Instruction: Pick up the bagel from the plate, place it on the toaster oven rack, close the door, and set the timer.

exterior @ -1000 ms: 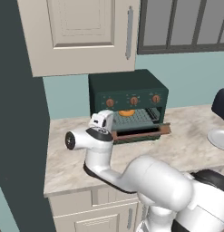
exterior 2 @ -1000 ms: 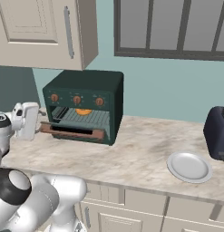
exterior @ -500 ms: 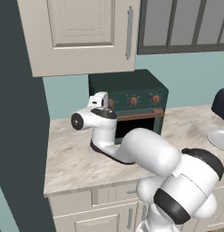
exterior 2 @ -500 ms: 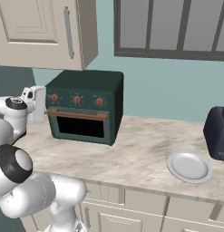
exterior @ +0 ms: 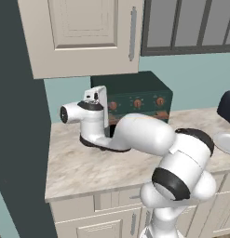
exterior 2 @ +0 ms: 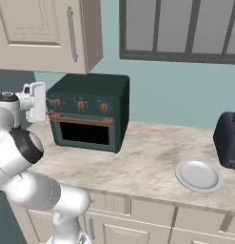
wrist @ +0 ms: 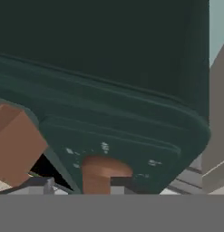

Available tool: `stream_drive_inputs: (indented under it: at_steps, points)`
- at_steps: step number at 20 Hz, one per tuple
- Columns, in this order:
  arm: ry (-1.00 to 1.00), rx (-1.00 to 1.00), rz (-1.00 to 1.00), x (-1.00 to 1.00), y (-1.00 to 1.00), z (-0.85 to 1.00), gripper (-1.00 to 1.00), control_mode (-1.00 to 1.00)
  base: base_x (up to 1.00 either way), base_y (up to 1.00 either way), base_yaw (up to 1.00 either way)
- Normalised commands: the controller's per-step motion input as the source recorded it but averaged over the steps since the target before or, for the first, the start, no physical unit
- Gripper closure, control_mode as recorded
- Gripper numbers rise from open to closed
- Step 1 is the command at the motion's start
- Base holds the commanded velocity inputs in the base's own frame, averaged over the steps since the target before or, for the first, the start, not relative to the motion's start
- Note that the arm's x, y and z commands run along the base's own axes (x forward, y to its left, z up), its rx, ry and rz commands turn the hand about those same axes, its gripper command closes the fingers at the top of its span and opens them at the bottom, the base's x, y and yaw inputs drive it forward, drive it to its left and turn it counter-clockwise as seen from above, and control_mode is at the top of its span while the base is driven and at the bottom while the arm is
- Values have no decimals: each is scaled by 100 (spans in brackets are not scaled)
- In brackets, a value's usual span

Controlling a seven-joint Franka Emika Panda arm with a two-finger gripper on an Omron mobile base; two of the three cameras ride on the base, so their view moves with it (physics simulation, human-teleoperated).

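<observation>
Door shut, plate bare. Timer knob sits right ahead of tool, at oven's left front; jaw state can't tell.

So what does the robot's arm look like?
The arm is shiny white with chunky rounded sections, like fat tubes. Black bands ring its joints. The hand end is a boxy white block. No cables or writing show.

Teal wall, cream cabinets, dark-framed window, marble counter.
</observation>
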Motion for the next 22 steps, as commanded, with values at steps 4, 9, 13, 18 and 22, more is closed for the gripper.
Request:
stream_drive_inputs:
  at_steps: [4,9,13,18,22]
  points:
    - [0,-11,18,23,0,-9,-100,-100,0,0,0]
    - [-11,-10,20,-64,0,0,-100,-100,0,0,0]
    - [-17,-4,17,-95,-16,16,-100,-100,0,0,0]
    - [-4,6,4,-58,-63,29,-100,-100,0,0,0]
    - [1,23,0,-5,-90,50,-100,-100,0,0,0]
